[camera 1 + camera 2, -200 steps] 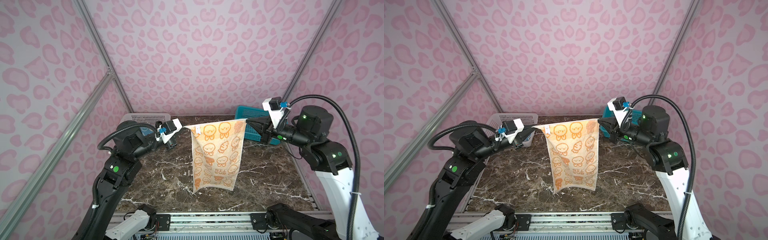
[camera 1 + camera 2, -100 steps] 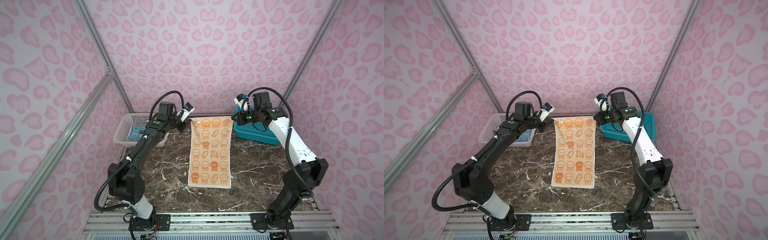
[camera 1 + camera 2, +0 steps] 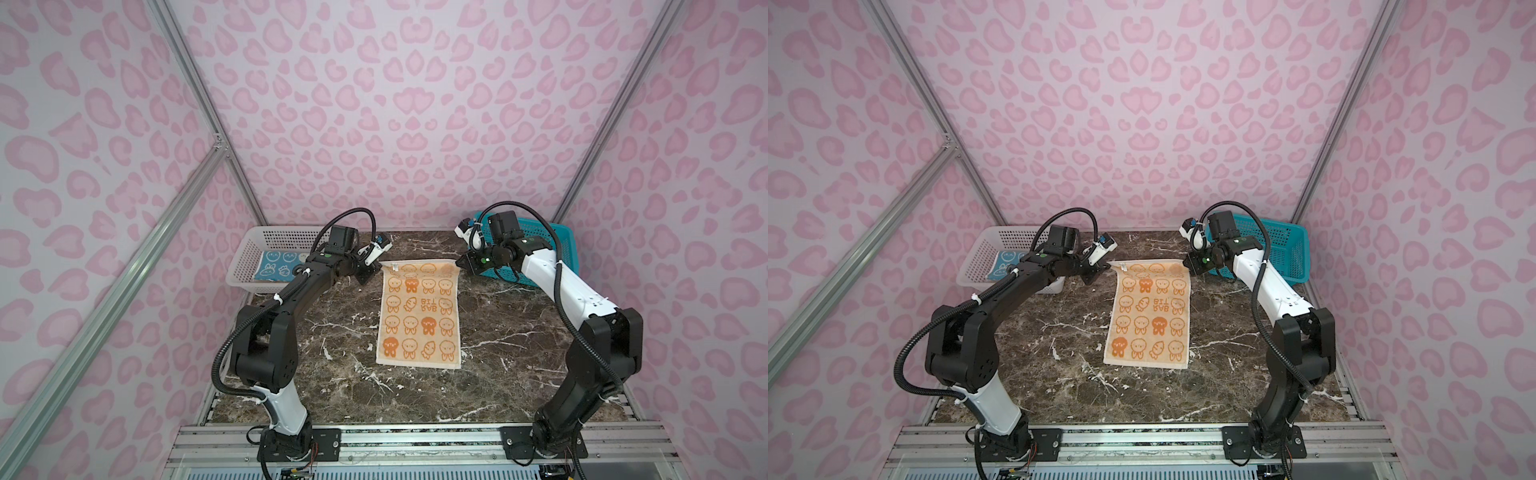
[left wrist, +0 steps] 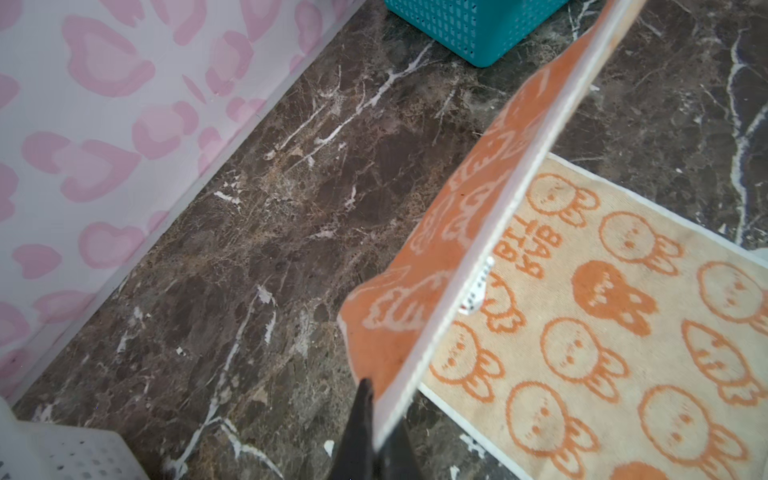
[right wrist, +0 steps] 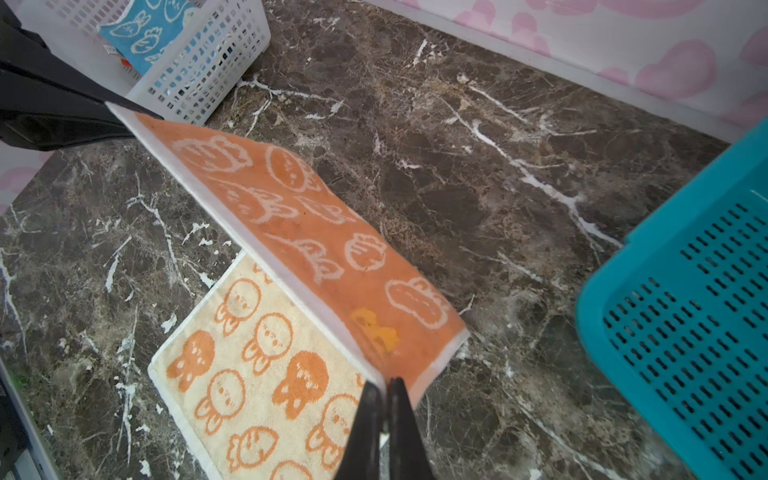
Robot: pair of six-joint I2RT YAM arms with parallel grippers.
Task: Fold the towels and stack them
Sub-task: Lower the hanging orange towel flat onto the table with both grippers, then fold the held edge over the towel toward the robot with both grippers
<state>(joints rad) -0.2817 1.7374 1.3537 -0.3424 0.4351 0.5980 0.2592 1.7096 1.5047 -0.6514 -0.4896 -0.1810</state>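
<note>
The cream-and-orange terry towel (image 3: 419, 316) is looped-pile cloth, matt on both faces, with a flatter, smooth-woven white hem. The blue terry towel (image 3: 276, 266) shows the same matt pile. The desk (image 3: 519, 365) is a dark brown, white-veined, stone-look slab, smooth with a low sheen. The white perforated basket (image 3: 249, 257) and the teal perforated basket (image 3: 557, 249) are moulded plastic, smooth and semi-gloss. The silver base rails (image 3: 415, 440) are bare metal. The left end effector (image 4: 378, 415) and right end effector (image 5: 384, 395) are black and matt.

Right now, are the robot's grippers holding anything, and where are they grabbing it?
Yes, the orange rabbit towel. The left gripper pinches one far corner, the right gripper the other far corner; only the near part lies flat on the table.
</note>
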